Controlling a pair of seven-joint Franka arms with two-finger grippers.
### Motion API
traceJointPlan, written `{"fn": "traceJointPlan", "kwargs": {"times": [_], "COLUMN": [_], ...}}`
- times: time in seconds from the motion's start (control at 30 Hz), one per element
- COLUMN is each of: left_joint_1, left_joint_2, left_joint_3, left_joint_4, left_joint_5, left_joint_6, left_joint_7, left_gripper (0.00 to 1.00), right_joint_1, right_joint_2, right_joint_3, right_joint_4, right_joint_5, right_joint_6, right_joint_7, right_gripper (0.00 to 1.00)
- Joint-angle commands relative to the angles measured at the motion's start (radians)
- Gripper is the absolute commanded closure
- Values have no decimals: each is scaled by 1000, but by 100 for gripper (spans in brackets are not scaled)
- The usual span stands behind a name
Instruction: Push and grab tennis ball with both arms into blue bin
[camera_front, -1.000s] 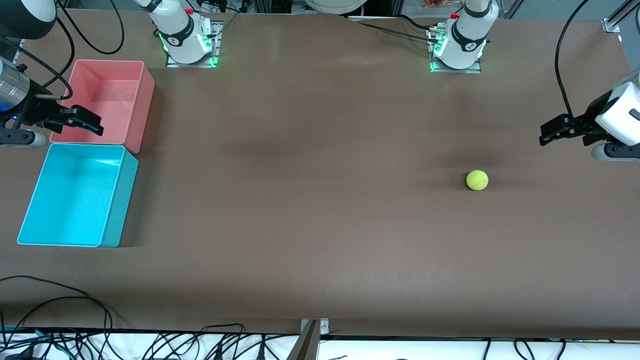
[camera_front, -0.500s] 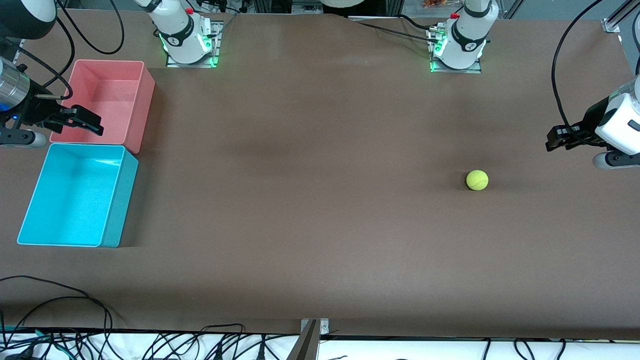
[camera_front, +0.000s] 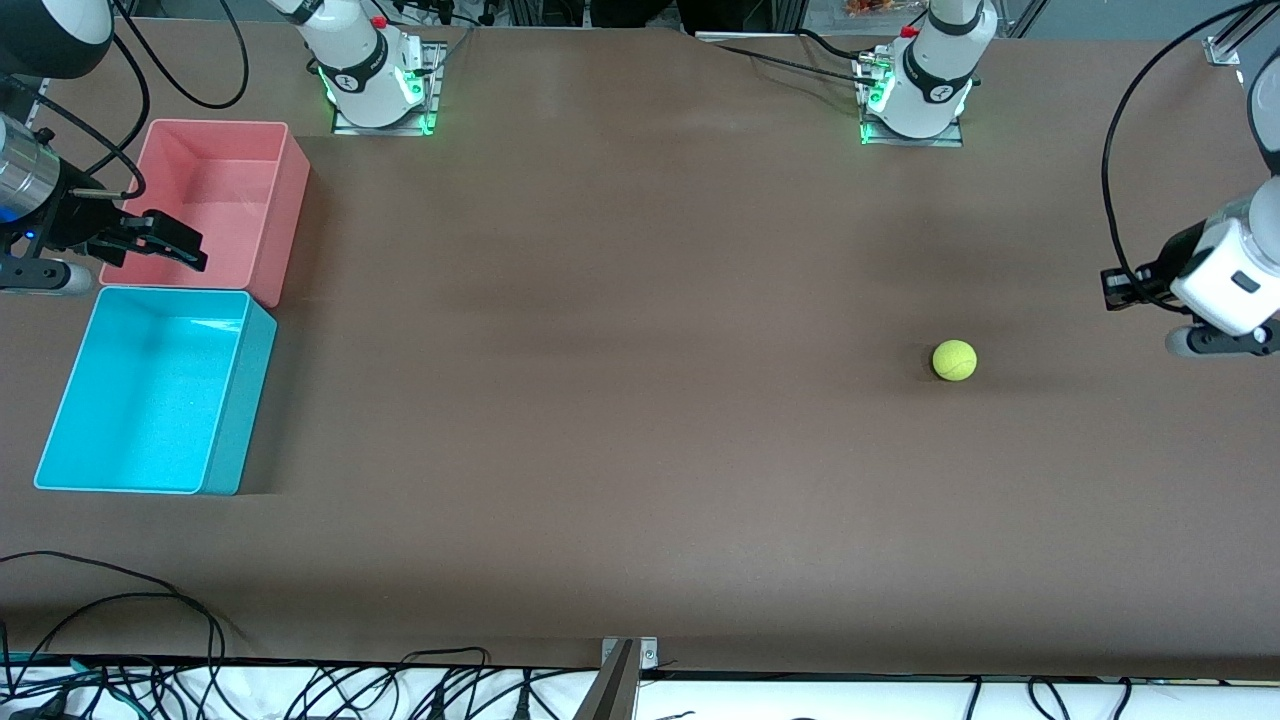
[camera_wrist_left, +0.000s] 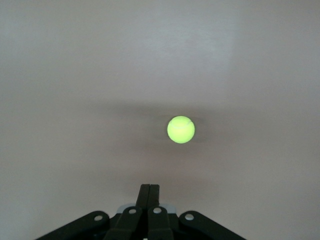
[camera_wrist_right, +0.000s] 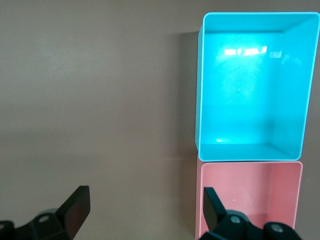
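Note:
The tennis ball (camera_front: 954, 360) lies on the brown table toward the left arm's end, with nothing touching it. My left gripper (camera_front: 1112, 288) hangs over the table near that end, apart from the ball. In the left wrist view its fingers (camera_wrist_left: 149, 187) are pressed together with nothing between them, and the ball (camera_wrist_left: 180, 129) sits a little way ahead of them. The blue bin (camera_front: 240, 400) stands at the right arm's end. My right gripper (camera_front: 190, 250) waits open over the pink bin's rim, its fingers (camera_wrist_right: 77, 202) spread wide and holding nothing. The blue bin (camera_wrist_right: 200, 90) is hollow inside.
A pink bin (camera_front: 215, 205) stands right beside the blue bin, farther from the front camera, and shows in the right wrist view as well (camera_wrist_right: 250, 200). Cables (camera_front: 120, 620) run along the table's edge nearest the front camera. Both arm bases (camera_front: 375, 85) stand at the table's farthest edge.
My left gripper has shut its fingers, and the hand has come down a little toward the table. The ball and the right arm have not moved.

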Motion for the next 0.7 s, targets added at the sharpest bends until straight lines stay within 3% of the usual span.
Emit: {"fn": "traceJointPlan", "kwargs": {"times": [0.0,0.47,0.67], "left_joint_1": [17,54,75], "left_joint_2": [40,144,144], "left_joint_3": [-5,-7,-7], "left_joint_4": [8,-7,-122], "left_joint_5": [23,7,-31], "left_joint_6": [1,119,255], "left_joint_7": [-185,-859,-1118], "left_gripper": [100,100,100], "right_joint_1": [-9,-9,-9], "right_joint_2": [9,9,9], "right_joint_3": [3,3,3], "right_joint_4": [27,27,26], "right_joint_5": [14,14,16], "right_joint_6": [-23,-23,-23], "right_joint_7": [-13,-13,-15], "right_gripper": [0,0,0]}}
